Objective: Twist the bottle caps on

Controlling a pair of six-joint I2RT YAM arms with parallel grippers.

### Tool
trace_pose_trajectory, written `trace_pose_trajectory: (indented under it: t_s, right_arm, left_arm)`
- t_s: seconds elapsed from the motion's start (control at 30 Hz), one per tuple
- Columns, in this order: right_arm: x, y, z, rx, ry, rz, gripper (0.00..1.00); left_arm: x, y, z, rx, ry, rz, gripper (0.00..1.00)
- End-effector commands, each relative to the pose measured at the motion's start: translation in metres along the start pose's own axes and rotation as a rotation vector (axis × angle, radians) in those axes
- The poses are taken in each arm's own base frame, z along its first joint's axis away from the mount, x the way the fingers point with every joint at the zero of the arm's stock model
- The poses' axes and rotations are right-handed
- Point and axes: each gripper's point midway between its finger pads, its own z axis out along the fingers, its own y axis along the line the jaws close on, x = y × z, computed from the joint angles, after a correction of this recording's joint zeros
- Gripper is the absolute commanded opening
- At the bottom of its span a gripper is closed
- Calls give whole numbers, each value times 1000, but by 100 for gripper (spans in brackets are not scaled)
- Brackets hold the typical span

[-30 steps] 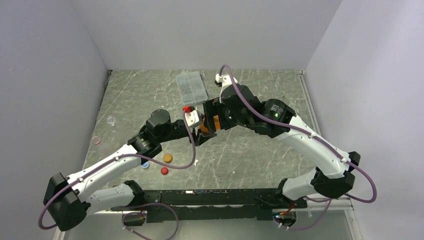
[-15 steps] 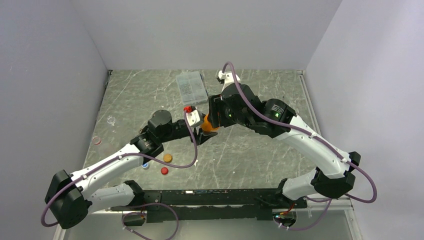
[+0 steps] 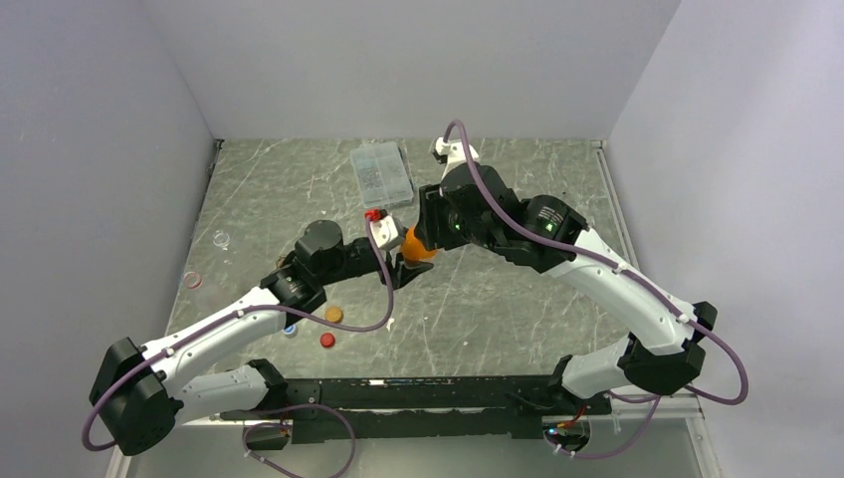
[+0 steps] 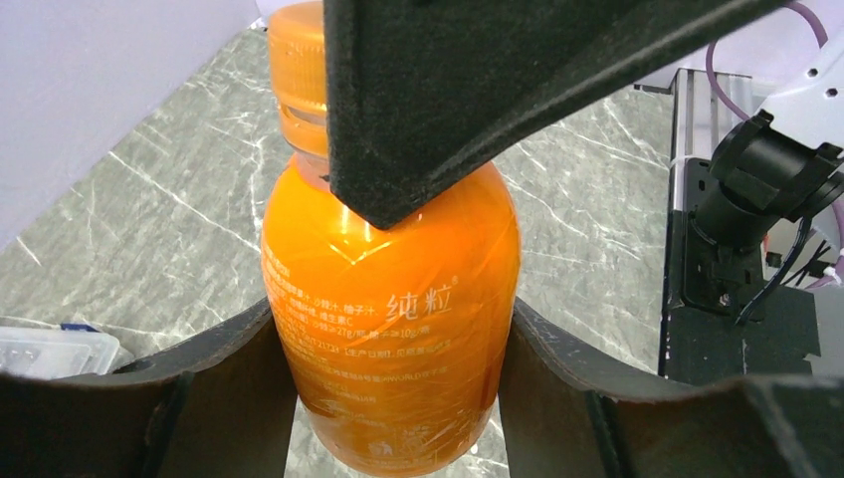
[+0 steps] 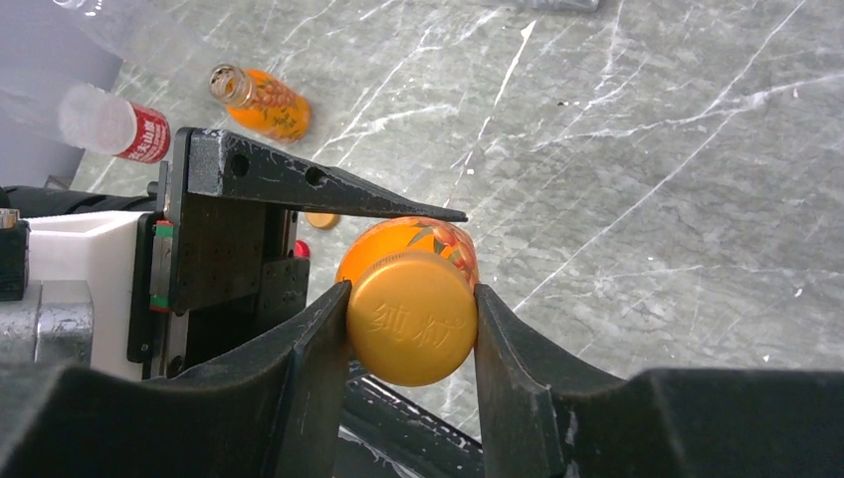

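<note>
Box [image 3: 381, 174] just behind bottle [image 3: 420, 246]; loose caps [image 3: 333, 315] near-left; tabletop [image 3: 468, 299] right of bottle open.

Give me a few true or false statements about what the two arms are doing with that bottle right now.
The left gripper holds the orange bottle by its body. True.
The right gripper is closed on a red cap. False: it grips the orange cap on that bottle.
A second orange bottle stands uncapped. True.
The compartment box is being held. False: it lies apart, beyond both grippers.
</note>
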Motion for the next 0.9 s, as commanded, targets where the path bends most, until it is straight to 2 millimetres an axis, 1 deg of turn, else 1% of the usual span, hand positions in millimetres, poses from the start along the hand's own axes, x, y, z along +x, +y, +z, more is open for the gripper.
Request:
trace_pose_trajectory:
  t_s: [0.0,0.07,0.1,0.13,0.2,0.37,0.5,0.6,0.73,0.87]
  right_arm:
    - [-11,-18,8,48,-36,24,12]
    - [-14,-29,11,63,-46,35,11]
    - [-15,-36,13,74,-48,43,10]
    - [-18,-42,15,83,-54,54,10]
    - [-22,-54,22,104,-71,62,10]
    - [-27,-90,45,221,-106,43,10]
    - [-29,-130,66,351,-128,37,10]
    - [-31,-157,86,403,-142,48,10]
    - [-30,-179,112,436,-156,32,11]
    - [-23,-199,139,455,-146,31,12]
  left_arm:
    - [-21,13,0,-94,-61,-96,62]
    - [-21,17,-2,-122,-57,-116,73]
    - [-22,19,-3,-135,-57,-123,98]
    - [-21,20,-4,-146,-49,-131,99]
    - [-21,26,-6,-187,-31,-152,99]
    - [-16,46,-17,-320,56,-195,100]
    - [-11,62,-34,-452,121,-227,99]
    - [-9,76,-49,-572,173,-260,99]
    - [-7,87,-71,-691,242,-305,99]
    - [-6,94,-89,-737,276,-345,99]
